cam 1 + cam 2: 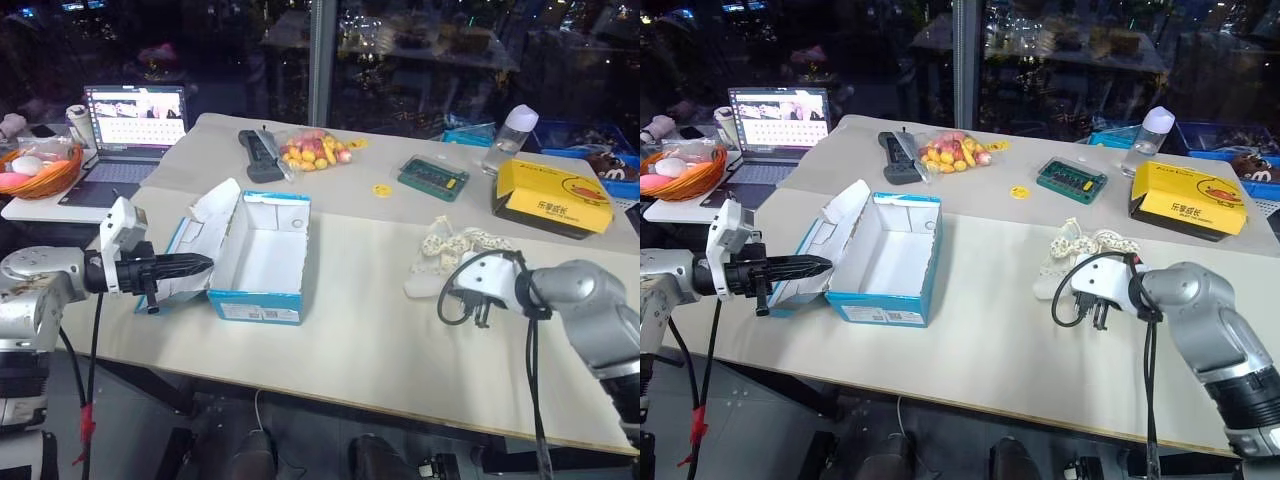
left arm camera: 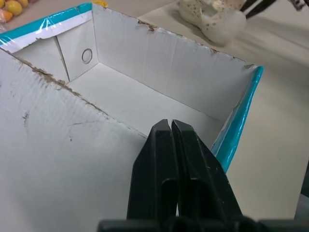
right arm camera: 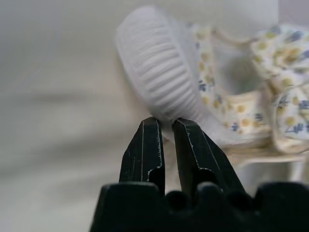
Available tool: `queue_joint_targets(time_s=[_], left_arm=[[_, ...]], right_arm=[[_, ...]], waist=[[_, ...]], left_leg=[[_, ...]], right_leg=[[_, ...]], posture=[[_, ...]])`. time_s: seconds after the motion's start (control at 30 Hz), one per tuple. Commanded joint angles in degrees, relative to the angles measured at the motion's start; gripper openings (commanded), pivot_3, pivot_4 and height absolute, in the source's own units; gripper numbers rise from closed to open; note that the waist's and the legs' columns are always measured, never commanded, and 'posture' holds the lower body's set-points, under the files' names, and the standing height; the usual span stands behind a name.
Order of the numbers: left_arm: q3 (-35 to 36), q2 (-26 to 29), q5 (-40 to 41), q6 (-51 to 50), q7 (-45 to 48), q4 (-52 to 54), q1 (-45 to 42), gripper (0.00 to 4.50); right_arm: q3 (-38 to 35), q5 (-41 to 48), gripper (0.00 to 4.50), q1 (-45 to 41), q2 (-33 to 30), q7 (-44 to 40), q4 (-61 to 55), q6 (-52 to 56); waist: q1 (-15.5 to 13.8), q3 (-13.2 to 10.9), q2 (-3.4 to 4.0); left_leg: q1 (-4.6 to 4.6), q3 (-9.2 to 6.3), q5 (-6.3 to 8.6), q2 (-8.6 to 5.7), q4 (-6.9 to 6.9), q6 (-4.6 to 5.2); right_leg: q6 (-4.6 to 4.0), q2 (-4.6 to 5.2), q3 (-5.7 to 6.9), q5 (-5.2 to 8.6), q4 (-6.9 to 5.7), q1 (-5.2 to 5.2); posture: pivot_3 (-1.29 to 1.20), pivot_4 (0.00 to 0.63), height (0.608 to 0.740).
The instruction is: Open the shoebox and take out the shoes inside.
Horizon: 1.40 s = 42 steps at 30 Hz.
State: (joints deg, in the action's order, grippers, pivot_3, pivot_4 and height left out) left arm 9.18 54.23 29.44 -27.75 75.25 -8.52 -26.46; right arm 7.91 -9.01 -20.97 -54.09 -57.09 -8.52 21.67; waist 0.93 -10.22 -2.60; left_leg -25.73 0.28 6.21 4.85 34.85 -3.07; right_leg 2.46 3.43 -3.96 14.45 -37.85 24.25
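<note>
The shoebox (image 1: 258, 262) stands open on the worktop (image 1: 380, 330), its white inside bare, its lid (image 1: 205, 235) tipped back toward the robot's left. The left gripper (image 1: 197, 265), its two black fingers pressed together with nothing between them, rests against that lid's inner face, seemingly propping it open. The wrist view on that side looks over the lid's torn edge into the empty box.

Both shoes (image 1: 1080, 250) lie on the worktop well to the right of the box, a cream pair with a small flowered print. The right gripper (image 3: 165, 126) is at the toe end of the nearer shoe (image 3: 159, 67), whose ribbed white sole is turned up toward it. Its fingers stand only a sliver apart, tips at the sole's rim; whether they pinch that edge or merely touch it cannot be told.

By the look of things the task is near its close: box open, shoes out, and the step in hand is the setting-down of the last shoe. The next move calls for little. If the rim is pinched, the right gripper should part its fingers and lift clear without dragging the shoe; the left can then draw away from the lid, which may fall back over the box once unsupported.
</note>
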Motion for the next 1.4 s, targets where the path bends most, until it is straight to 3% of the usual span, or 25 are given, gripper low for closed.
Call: queue_joint_targets(time_s=[0.03, 0.17, 0.4, 0.6, 0.67, 0.8, 0.87, 1.03, 1.17, 1.4], left_arm=[[0.47, 0.18, 0.17, 0.63, 0.53, 0.41, -1.27, 0.1], [0.45, 0.24, 0.12, 0.57, 0.72, 0.32, -1.31, 0.1], [0.85, 0.24, 0.15, 0.61, 0.52, 0.37, -1.1, 0.1], [4.26, -0.16, 1.97, -1.04, -2.81, 2.6, 0.98, 0.1], [6.59, -0.6, 2.88, -2.11, -5.14, 3.98, 2.42, 0.1], [13.68, -3.64, 4.44, -4.31, -15.39, 7.99, 5.49, 0.1], [17.85, -6.91, 3.11, -5.01, -24.75, 11.23, 7.41, 0.1], [28.6, -17.51, -0.12, -5.16, -48.98, 17.45, 10.93, 0.1], [31.03, -22.84, -3.04, -2.89, -56.88, 18.9, 16.17, 0.1], [30.28, -23.88, -4.76, 1.88, -57.87, 14.89, 19.93, 0.1]], right_arm=[[2.09, -0.78, 1.16, 2.85, 1.48, 0.81, -0.15, 2.31], [0.54, -0.81, 2.59, 0.91, 0.77, 0.83, -0.93, 1.76], [-5.33, 5.49, 2.59, -4.8, -2.66, -3.8, -3.55, 4.45], [-16.23, 18.57, 2.59, -9.76, -1.91, -5.13, -7.49, 17.33], [-19.12, 19.77, 2.59, -10.94, 0.12, -0.74, -8.1, 20.81], [-24.99, 17.47, 2.59, -13.19, 10.08, 16.97, -10.07, 30.67], [-27.33, 14.46, 2.59, -11.43, 17.76, 27.33, -16.12, 36.34], [-22.54, 6.37, 2.59, -0.69, 28.66, 42.67, -32.93, 41.54], [-21.73, 3.97, 2.59, 4.63, 29.96, 46.59, -34.67, 38.4], [-20.26, 3.43, 2.59, 12.09, 28.82, 46.49, -32.63, 32.6]], waist=[[0.12, 0.06, -0.1], [0.26, 0.04, -0.06], [0.13, -0.05, 0.08], [-0.04, -0.05, 0.09], [0.04, -0.05, 0.09], [0.29, -0.04, 0.06], [0.15, -0.04, 0.06], [-0.2, -0.03, 0.06], [-0.14, -0.01, 0.05], [-0.15, 0.12, -0.17]], left_leg=[[0.01, 0.0, 0.02, 0.0, 0.0, -0.03], [0.02, 0.03, 0.17, -0.03, 0.09, -0.28], [-0.04, 0.03, 0.17, -0.02, 0.01, -0.27], [-0.16, 0.01, -0.04, -0.01, -0.04, 0.06], [-0.17, 0.01, -0.03, -0.01, -0.05, 0.05], [-0.15, 0.01, 0.0, 0.02, -0.01, 0.01], [-0.17, 0.0, 0.01, 0.0, 0.0, -0.01], [-0.2, -0.03, -0.01, -0.01, 0.02, 0.01], [-0.3, -0.01, 0.03, -0.04, 0.08, -0.06], [-0.11, -0.02, 0.21, -0.02, -0.05, -0.33]], right_leg=[[0.0, 0.0, 0.0, -0.01, 0.0, -0.01], [-0.04, 0.04, -0.06, -0.09, -0.05, 0.02], [-0.05, 0.04, -0.04, -0.1, -0.03, 0.12], [0.02, 0.02, -0.03, -0.01, 0.0, 0.16], [0.02, 0.02, -0.03, 0.0, 0.05, 0.15], [0.0, 0.02, -0.02, -0.05, 0.06, 0.15], [0.03, 0.02, -0.03, -0.13, 0.0, 0.17], [0.26, 0.01, -0.02, -0.19, -0.17, 0.18], [0.2, 0.05, -0.03, -0.19, 0.07, 0.13], [0.0, 0.1, 0.03, -0.45, 0.4, 0.02]], posture=[[0.0, 0.15, 0.716], [0.0, 0.15, 0.716], [0.0, 0.15, 0.716], [0.0, 0.15, 0.716], [0.0, 0.15, 0.716], [0.0, 0.15, 0.716], [0.0, 0.15, 0.716], [0.0, 0.15, 0.716], [0.0, 0.15, 0.716], [0.0, 0.15, 0.716]])
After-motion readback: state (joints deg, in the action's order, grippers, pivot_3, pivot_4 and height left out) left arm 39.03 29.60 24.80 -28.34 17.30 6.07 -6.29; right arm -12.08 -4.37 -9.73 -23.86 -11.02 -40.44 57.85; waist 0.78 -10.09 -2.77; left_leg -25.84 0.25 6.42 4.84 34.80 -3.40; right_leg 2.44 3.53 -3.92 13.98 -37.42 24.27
